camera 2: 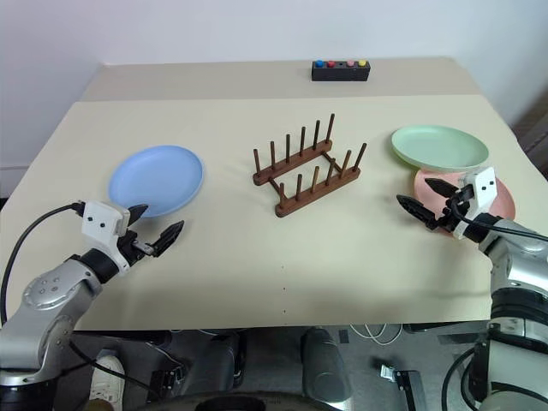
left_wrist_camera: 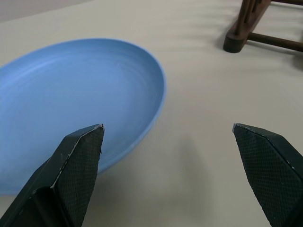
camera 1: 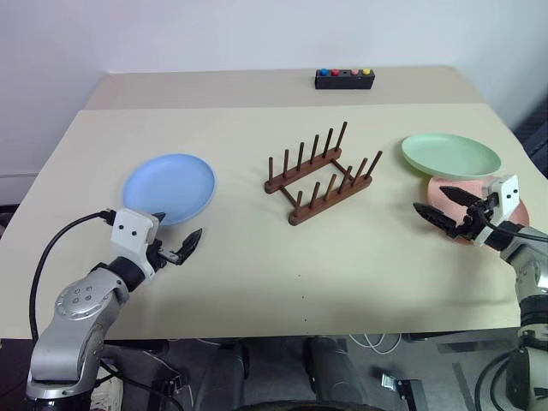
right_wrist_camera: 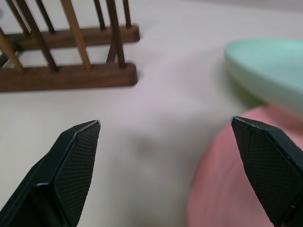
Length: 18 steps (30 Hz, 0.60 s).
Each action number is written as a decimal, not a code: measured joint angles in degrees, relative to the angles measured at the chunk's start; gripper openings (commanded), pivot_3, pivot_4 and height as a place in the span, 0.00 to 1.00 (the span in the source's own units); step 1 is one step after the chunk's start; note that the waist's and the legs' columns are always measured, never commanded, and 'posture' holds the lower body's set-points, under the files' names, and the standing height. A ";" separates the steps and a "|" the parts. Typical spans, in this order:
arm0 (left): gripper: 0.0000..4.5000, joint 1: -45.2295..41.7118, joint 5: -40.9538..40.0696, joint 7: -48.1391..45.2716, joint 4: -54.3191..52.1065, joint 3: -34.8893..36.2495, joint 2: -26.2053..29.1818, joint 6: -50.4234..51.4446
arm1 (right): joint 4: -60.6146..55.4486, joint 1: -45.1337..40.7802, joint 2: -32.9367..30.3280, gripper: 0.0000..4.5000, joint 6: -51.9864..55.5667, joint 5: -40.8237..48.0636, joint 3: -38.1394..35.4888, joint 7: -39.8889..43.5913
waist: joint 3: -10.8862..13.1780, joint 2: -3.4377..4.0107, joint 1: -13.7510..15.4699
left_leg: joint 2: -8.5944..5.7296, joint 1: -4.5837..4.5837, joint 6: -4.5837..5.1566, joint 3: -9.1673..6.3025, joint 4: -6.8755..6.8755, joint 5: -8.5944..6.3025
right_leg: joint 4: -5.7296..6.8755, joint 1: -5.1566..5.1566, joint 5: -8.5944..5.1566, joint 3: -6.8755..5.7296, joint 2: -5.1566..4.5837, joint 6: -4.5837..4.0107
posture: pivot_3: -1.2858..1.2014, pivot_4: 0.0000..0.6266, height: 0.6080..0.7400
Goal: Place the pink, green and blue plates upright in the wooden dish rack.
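Note:
The blue plate [camera 1: 169, 188] lies flat on the left of the table. My left gripper [camera 1: 175, 231] is open just in front of its near right rim, one finger [left_wrist_camera: 75, 165] over the rim. The wooden dish rack [camera 1: 334, 199] stands empty mid-table, angled. At the right, the green plate [camera 1: 451, 154] rests partly on the far edge of the pink plate [camera 2: 501, 197]. My right gripper [camera 1: 431, 199] is open at the pink plate's left rim, pointing toward the rack, nothing between its fingers.
A small black box with coloured buttons [camera 1: 344, 79] sits at the back on a second tabletop. A bare beige table [camera 1: 257, 274] stretches between the rack and the front edge. The wall lies behind, and cables hang below the table's front.

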 measured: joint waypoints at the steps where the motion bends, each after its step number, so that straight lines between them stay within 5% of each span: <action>1: 0.99 -0.09 -0.11 -0.14 -0.03 -0.03 0.07 0.10 | -0.54 0.48 -0.03 1.00 0.47 0.23 -0.04 -0.01 | 0.00 0.00 -0.01 | 0.00 0.00 0.00 0.00 0.00 0.00 | 0.00 0.00 0.00 0.00 0.00 0.00 | 0.52 0.24 0.92; 10: 0.99 -3.16 -2.13 -3.80 -1.36 -3.97 2.53 2.88 | -7.86 2.86 -0.05 1.00 6.45 1.61 -0.41 -0.01 | 0.00 0.00 0.13 | 0.00 -0.01 0.00 0.00 0.01 0.00 | 0.00 0.00 0.00 0.00 0.00 0.01 | 0.52 0.24 0.92; 18: 0.99 -14.89 1.02 -9.19 4.37 -19.28 2.68 3.48 | -30.98 15.96 0.69 1.00 9.46 2.91 -0.67 -3.56 | 0.00 -0.01 0.58 | 0.00 -0.04 0.00 -0.07 0.03 0.00 | 0.00 0.01 -0.01 -0.02 0.06 0.03 | 0.52 0.24 0.92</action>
